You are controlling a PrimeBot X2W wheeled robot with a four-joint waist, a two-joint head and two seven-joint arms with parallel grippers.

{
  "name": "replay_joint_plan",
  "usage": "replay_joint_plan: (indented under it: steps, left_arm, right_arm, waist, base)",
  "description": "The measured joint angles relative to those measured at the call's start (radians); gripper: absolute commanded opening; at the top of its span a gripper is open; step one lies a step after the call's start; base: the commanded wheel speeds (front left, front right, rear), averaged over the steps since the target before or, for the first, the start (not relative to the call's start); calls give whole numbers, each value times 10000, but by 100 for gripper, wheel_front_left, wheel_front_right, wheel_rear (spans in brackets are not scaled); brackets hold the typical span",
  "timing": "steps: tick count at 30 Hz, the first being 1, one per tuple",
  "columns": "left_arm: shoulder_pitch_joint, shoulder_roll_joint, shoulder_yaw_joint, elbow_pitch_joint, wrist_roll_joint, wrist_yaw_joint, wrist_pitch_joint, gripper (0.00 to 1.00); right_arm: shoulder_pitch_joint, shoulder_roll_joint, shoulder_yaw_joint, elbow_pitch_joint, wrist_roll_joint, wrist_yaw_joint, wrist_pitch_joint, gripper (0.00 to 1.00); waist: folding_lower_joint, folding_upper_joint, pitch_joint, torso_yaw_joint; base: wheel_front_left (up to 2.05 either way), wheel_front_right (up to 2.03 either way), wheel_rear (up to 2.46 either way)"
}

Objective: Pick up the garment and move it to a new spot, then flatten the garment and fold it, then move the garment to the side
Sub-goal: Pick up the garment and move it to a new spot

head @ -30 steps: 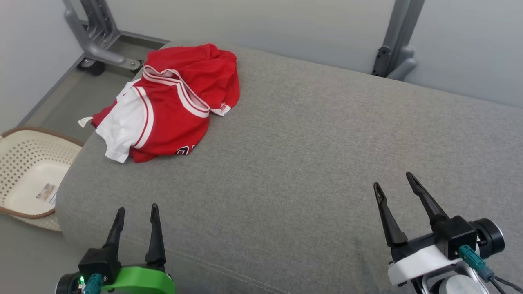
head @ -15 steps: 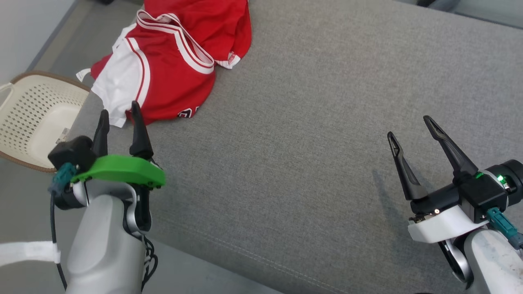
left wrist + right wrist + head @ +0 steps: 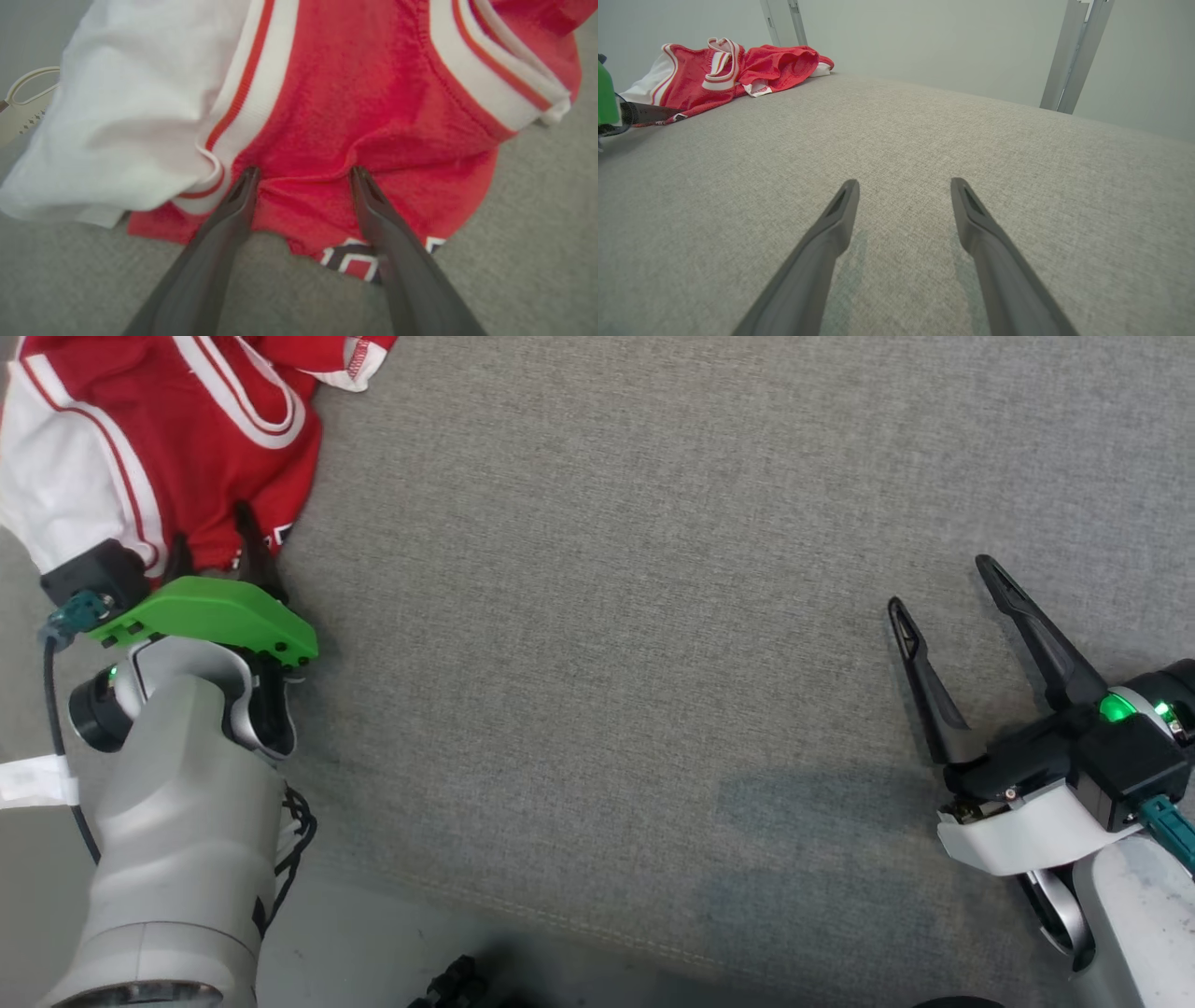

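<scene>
Step one, the pick. Nothing is gripped yet.

Grey upholstered surface (image 3: 653, 616): wide bare stretch across the middle and right, so there's plenty of room for the new spot and for flattening. Its near edge runs just past the seam at the bottom of the head view, with the floor (image 3: 373, 952) below. The left edge is right by the garment.

Red-and-white jersey (image 3: 224, 476): crumpled at the far-left corner, white panel toward the left edge. It looks to overhang a bit, but I can't confirm.

Left hand (image 3: 304, 171): on the jersey, fingers spread. Both fingertips (image 3: 247, 186) are pressed into the red fabric near the hem, with a ridge bunched between them but not pinched.

Right hand (image 3: 941, 583): spread, empty, over bare upholstery well apart from the jersey.

Next move, as I read it: close left on that ridge, lift, carry right toward centre. Risk is a thin pinch, so the rest drags or slides off the left edge.
</scene>
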Motion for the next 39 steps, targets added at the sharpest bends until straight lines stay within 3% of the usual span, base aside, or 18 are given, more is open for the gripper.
replay_joint_plan:
  steps: [6,7,8,9,13,18,23,28,33,39]
  left_arm:
    - [-407,433,52,481,148,-104,-134,100]
    - [-437,462,77,546,148,-136,-157,59]
    - [-443,487,109,639,144,-188,-173,10]
    - [-481,506,113,756,132,-280,-188,0]
    - [-500,443,148,775,23,-627,-153,0]
    - [615,107,-92,-968,412,-986,12,0]
    - [1802,-176,-1789,-3595,487,-1160,351,0]
    - [2938,-217,-3613,-7089,-8,-1177,1822,0]
    - [3144,-251,-5281,-9097,-274,-631,3229,0]
    - [1981,-259,-7154,-9191,-1112,157,3613,0]
  right_arm:
    - [8,-2,-48,-190,65,2,-27,100]
    - [16,-2,-81,-203,81,2,-29,100]
    - [38,2,-115,-207,86,4,-29,100]
    - [77,8,-150,-199,90,4,-29,100]
    - [198,155,-165,-73,102,4,-27,100]
    - [577,779,-136,217,178,4,-19,100]
    - [861,1513,94,477,282,4,-13,100]
    - [915,1988,236,579,318,4,-13,100]
    - [695,2284,219,612,389,4,-13,100]
    - [360,2554,138,721,566,4,-13,100]
  waist:
    - [-1,1,359,-559]
    - [-2,1,386,-619]
    - [-1,1,396,-664]
    - [-1,1,382,-690]
    - [-1,0,168,-729]
    - [-1,-1,-542,-744]
    - [-1,-1,-1494,-823]
    - [-1,0,-2231,-1104]
    - [-1,0,-2647,-1776]
    - [-1,0,-2896,-2909]
  base:
    - [0,0,0]
    - [0,0,0]
    - [0,0,0]
    - [0,0,0]
    - [0,0,0]
    - [0,0,0]
    - [0,0,0]
    - [0,0,0]
    - [0,0,0]
    - [0,0,0]
